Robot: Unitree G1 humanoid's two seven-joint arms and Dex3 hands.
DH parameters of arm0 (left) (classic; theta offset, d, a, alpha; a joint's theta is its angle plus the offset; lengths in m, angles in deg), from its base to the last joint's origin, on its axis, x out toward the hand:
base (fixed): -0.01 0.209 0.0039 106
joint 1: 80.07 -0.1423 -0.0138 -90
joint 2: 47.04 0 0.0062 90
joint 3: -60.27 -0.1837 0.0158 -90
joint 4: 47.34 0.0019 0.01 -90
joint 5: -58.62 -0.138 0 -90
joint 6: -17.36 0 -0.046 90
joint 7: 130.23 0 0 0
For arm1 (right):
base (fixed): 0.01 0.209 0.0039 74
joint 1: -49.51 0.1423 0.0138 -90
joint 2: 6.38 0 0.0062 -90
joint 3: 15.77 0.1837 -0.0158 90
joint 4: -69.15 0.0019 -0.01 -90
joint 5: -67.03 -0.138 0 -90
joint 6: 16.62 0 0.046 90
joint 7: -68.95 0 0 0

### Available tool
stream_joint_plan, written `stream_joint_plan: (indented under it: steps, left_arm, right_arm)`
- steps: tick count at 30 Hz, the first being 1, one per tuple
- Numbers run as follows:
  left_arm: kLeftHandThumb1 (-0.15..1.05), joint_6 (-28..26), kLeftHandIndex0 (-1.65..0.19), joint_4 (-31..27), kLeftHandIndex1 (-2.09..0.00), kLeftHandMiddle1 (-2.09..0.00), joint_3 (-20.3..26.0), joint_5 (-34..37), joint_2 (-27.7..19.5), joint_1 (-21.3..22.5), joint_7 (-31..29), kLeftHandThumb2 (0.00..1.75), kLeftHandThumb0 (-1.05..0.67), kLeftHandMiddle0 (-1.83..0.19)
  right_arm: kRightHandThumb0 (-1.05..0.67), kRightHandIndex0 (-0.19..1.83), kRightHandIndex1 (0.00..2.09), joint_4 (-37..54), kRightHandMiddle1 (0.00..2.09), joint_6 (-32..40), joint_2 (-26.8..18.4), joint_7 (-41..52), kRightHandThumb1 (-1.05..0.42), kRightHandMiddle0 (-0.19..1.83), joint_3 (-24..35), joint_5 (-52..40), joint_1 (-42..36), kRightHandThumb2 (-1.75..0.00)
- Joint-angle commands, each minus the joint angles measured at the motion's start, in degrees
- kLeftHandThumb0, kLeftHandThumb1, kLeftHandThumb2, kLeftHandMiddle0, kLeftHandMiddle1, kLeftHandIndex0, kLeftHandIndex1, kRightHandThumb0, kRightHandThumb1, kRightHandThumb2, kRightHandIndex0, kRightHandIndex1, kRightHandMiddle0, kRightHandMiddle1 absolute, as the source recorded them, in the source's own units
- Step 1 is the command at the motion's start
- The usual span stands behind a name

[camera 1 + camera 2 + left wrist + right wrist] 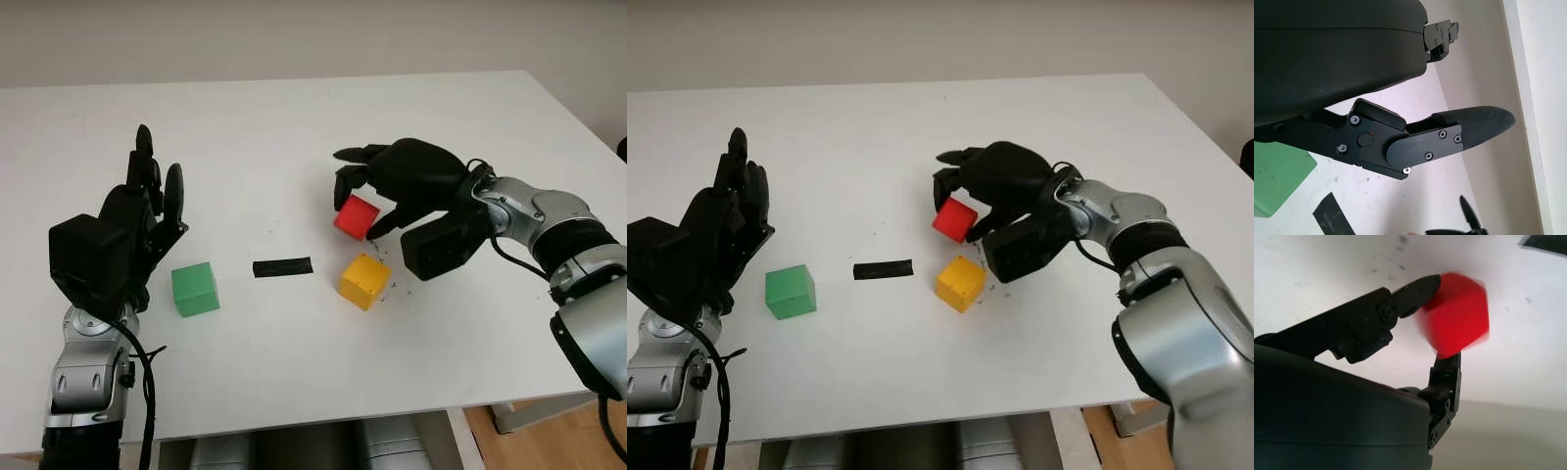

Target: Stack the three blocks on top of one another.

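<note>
L hand (132, 220) nearest, matte black, upright, holding nothing, by green cube (195, 289). R hand (377, 191) fingers pinch smooth red cube (356, 216) above yellow cube (364, 281).

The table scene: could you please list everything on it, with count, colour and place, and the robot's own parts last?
table: one, white, carries everything.
red block: one, red, right of centre, gripped in the right hand.
yellow block: one, yellow, on the table just nearer than the red block.
green block: one, green, on the table at the left, beside the left hand.
tape strip: one, black, flat between the green and yellow blocks.
right hand: black, fingers closed on the red block.
left hand: black, open, raised at the left.
</note>
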Motion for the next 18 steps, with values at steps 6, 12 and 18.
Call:
stream_joint_plan:
  steps: [6, 12, 18]
  left_arm:
    - [1.05, 1.18, 0.19, -0.29, 0.00, 0.00, -0.33, -0.37, -0.55, -0.18, 0.17, 0.69, -0.82, 0.19]
    - [1.05, 1.59, 0.19, -0.06, 0.00, 0.00, -0.74, -1.04, -0.22, 0.00, 0.53, 0.70, -0.82, 0.19]
    - [1.05, 1.88, 0.19, 0.34, 0.00, 0.00, -0.90, -1.21, -0.05, 0.06, 0.92, 0.68, -0.81, 0.19]
  right_arm:
    - [-0.32, 0.29, 0.05, 2.89, 1.28, 3.35, 3.49, 14.62, -0.90, 0.46, 8.43, -12.92, -1.13, -0.06]
    - [-0.37, 0.30, 0.06, 6.25, 1.40, 7.21, 5.86, 23.86, -0.90, 0.43, 12.16, -19.37, -1.90, -0.05]
    - [-0.41, 0.31, 0.06, 8.30, 1.44, 10.82, 8.26, 29.39, -0.89, 0.45, 14.11, -22.84, -2.64, -0.05]
